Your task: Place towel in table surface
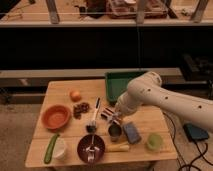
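Pincer [112, 116]: at end of white arm [160, 97], low over mid bench, pointing down. Closed tight on the towel.
Towel [116, 120]: small pale bunch at pincer tip, just behind metal cup [115, 131], btw brush [94, 117] and blue-grey block [132, 132]. Couldn't tell if it touched the bench.
Bench [59, 91]: pale wood planks, carried all items.
Back right: green tray [116, 80], partly hidden by arm.
Left side: orange bowl [56, 116], w/ round orange fruit [75, 95] behind it and dark grape cluster [81, 107] just to its right.
Front left: cucumber [50, 148] lay right beside white cup [61, 147].
Front mid: dark bowl [91, 146] w/ fork [91, 150] in it, brush head just behind it.
Front right: block just beside metal cup. Green cup [154, 142] sat near the corner. Yellowish item [119, 146] lay in front of metal cup.
Floor, right: black box [195, 132] w/ cable.
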Motion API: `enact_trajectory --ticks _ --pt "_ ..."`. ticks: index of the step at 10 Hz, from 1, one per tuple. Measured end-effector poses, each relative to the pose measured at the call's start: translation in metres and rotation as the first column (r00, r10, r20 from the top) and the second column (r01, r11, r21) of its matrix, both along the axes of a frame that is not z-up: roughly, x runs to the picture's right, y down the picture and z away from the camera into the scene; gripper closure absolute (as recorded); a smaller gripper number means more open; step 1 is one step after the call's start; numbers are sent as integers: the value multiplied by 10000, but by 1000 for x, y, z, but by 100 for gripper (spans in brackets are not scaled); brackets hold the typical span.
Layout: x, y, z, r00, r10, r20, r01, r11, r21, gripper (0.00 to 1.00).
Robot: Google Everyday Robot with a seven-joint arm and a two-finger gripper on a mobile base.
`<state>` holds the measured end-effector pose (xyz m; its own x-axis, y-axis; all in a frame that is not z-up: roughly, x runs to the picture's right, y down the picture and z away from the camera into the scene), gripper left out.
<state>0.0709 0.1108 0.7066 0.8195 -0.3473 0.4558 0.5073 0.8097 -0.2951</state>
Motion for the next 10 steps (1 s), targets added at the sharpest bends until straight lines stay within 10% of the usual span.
enact_trajectory --ticks 4,10 --pt "49 -28 -22 9714 809 -2232 -619 9939 910 100" --pt "198 -37 -47 8729 3174 -3704 -2555 9444 2071 100"
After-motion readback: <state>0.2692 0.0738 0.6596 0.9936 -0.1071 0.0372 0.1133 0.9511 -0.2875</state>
